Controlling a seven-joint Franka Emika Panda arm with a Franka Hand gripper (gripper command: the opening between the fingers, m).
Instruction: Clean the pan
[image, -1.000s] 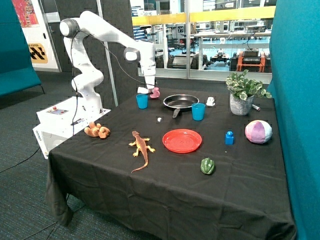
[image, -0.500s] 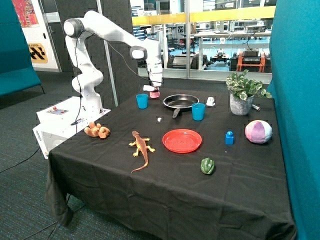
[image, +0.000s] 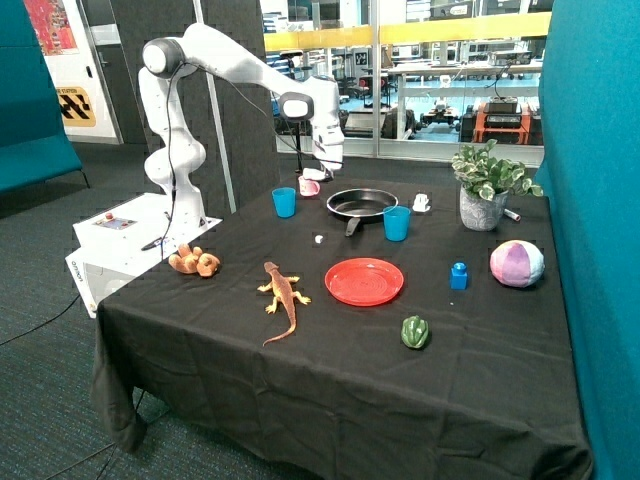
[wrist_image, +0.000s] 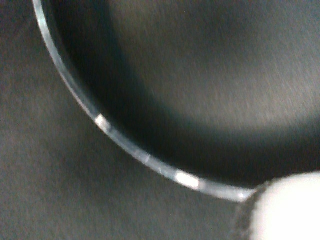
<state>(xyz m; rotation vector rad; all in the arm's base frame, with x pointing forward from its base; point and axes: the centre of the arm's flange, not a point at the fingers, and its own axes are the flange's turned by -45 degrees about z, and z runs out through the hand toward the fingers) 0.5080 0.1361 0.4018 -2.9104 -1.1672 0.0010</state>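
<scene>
Tool (image: 312, 178) hangs over the worktop's (image: 340, 380) far edge beside the pan (image: 361, 204), clamped on a pinkish-white wad (image: 311, 183). Pan sits near the far edge, between two blue cups (image: 284, 202); red plate (image: 364, 281) mid-worktop.

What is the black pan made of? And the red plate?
The pan looks like dark metal: the wrist view shows a brushed, dull inside and a thin rim glinting. The red plate seems to be smooth, slightly glossy plastic, though glazed ceramic is possible.
</scene>
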